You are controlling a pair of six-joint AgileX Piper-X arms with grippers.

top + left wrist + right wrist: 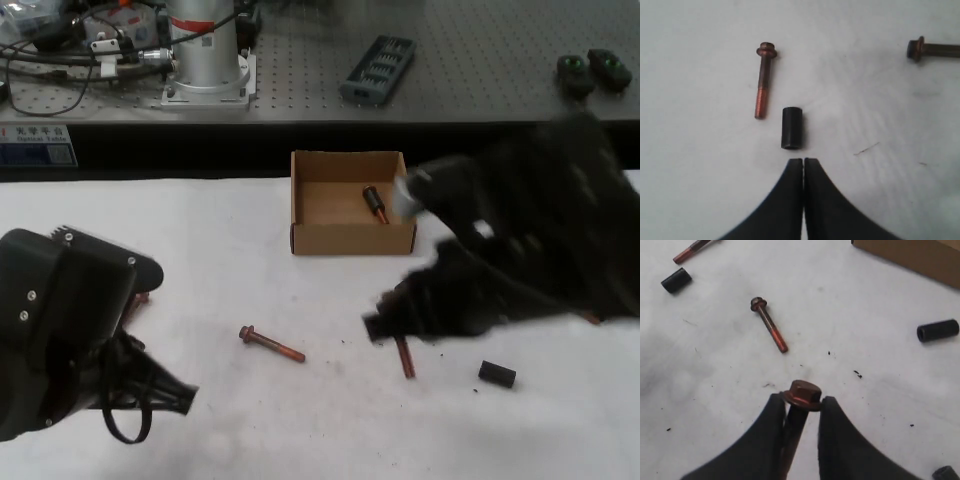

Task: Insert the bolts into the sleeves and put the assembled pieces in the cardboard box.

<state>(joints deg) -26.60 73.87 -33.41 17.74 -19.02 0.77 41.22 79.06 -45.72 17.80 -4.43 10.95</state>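
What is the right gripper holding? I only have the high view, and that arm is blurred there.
Observer: The right wrist view shows the right gripper shut on a copper bolt, with the bolt's head sticking out in front.
Operator: And the left gripper?
Observer: The left gripper is shut and holds nothing.
Operator: Is anything near it?
Observer: A black sleeve lies just ahead of it, not touching, with a loose bolt beside the sleeve.

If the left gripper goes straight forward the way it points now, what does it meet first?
Most likely the black sleeve, lying just ahead of the left gripper. Its height above the bench is unclear, so it might pass over.
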